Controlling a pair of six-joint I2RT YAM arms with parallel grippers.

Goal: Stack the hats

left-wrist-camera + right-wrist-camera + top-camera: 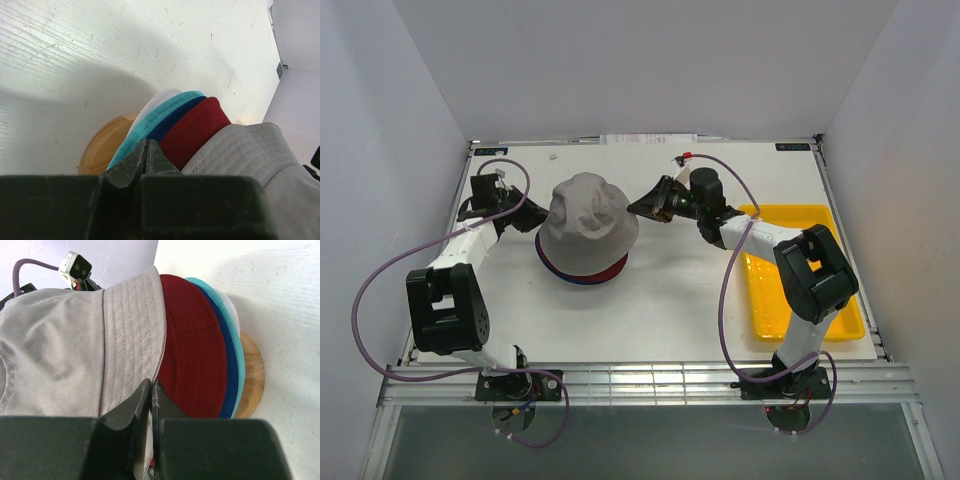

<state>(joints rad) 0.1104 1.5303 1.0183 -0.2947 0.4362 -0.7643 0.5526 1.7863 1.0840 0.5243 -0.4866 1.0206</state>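
The hats sit stacked on a round wooden stand (100, 150) at mid table. The grey hat (585, 220) is on top. Under it, the brims of the dark red hat (195, 360), navy hat (230, 385), teal hat (152, 120) and white hat (159, 97) fan out. My left gripper (532, 218) is at the stack's left edge. Its fingers are pressed together over the teal and navy brims, with no cloth showing between the tips. My right gripper (635, 208) is at the right edge, shut where the grey brim's rim (155, 340) runs in between its fingertips.
A flat yellow tray (765, 300) lies at the right, partly under my right arm. White walls close in the table at the back and both sides. Purple cables loop from both arms.
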